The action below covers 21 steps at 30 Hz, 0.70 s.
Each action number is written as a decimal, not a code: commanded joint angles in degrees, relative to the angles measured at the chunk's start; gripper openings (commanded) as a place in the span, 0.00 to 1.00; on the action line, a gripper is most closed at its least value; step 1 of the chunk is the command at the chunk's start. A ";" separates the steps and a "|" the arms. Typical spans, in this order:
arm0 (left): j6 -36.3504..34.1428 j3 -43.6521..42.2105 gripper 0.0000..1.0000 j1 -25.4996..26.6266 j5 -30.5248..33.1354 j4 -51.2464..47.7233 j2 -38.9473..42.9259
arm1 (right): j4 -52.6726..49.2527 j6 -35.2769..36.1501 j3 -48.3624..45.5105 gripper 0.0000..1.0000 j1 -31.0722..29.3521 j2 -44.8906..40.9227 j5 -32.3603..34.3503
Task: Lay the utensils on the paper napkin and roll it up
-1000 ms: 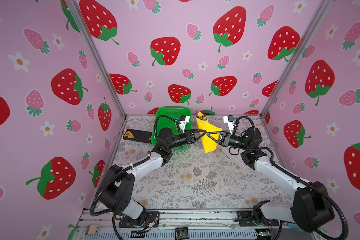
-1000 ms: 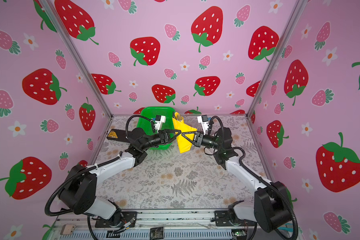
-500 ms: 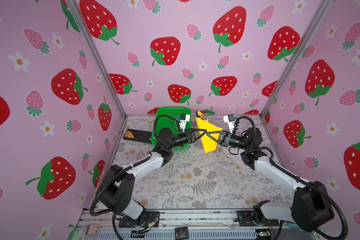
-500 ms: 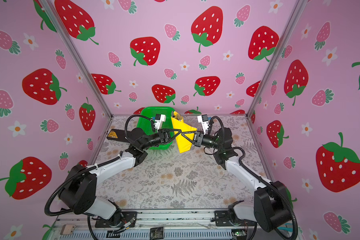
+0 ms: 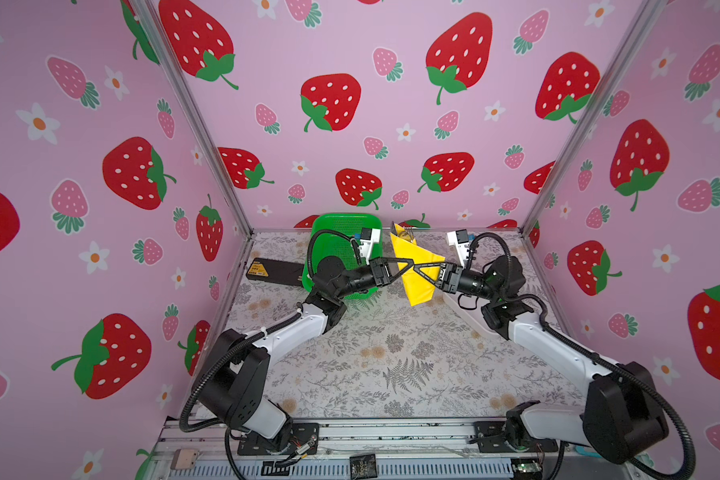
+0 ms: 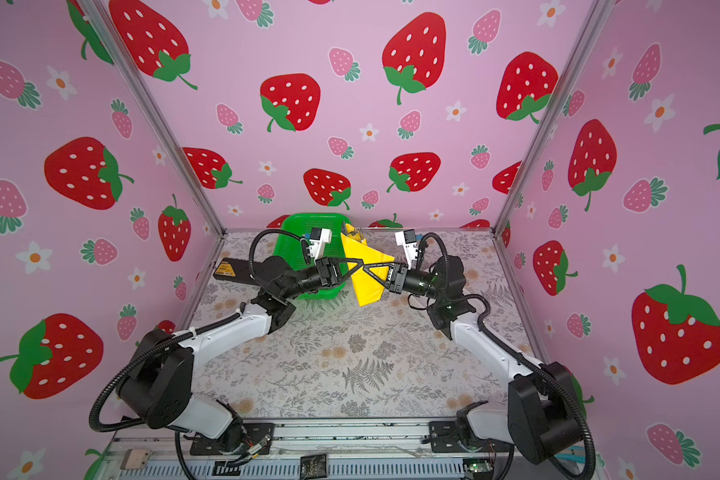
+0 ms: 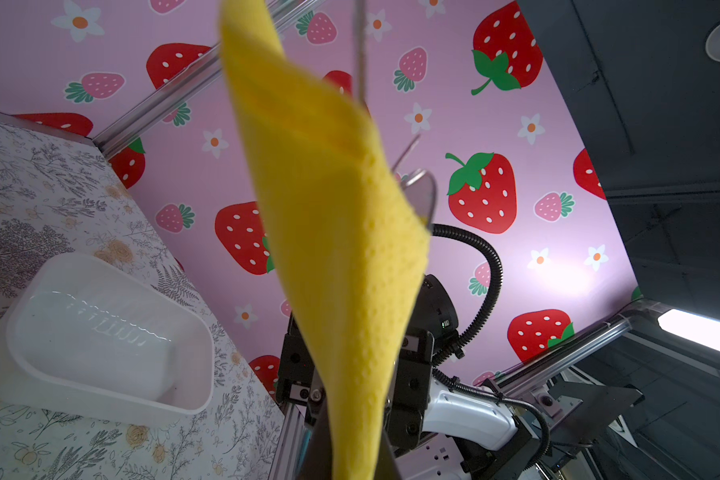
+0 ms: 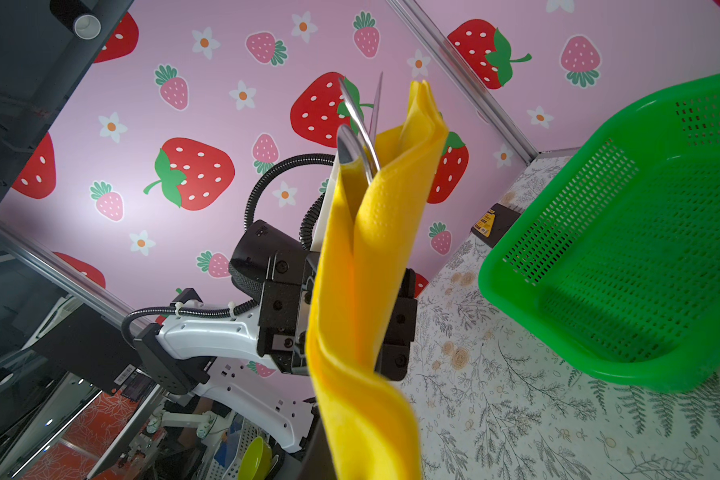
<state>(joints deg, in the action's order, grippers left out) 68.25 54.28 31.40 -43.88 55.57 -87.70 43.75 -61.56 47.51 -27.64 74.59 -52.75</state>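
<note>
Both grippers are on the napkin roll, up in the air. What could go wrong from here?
1. The utensils poke out of the open upper end of the paper napkin; tipping the roll could let them slide out.
2. The left gripper and right gripper pinch the thin paper at nearly the same spot; pulling apart may tear it.
3. The wrap looks loose, so it may unfurl on release.

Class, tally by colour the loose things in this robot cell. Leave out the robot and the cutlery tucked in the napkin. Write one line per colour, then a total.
Yellow: 1, paper napkin
Green: 1, perforated basket
White: 1, oblong dish
Black: 1, box with yellow label
Total: 4
</note>
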 commanded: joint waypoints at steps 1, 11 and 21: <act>0.93 1.11 0.07 0.28 -0.09 4.81 1.04 | 3.63 -0.23 -0.05 0.10 -0.23 -1.63 0.18; 0.04 0.23 0.01 0.26 0.37 5.02 2.13 | 3.28 -0.29 0.37 0.14 -0.22 -1.24 0.98; 0.36 -0.15 0.00 0.24 1.15 6.55 1.89 | 2.85 0.12 1.23 0.15 -0.22 -0.63 0.92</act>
<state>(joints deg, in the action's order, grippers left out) 68.18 53.89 31.40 -43.03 56.07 -87.46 44.14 -61.56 47.51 -27.64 74.59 -52.03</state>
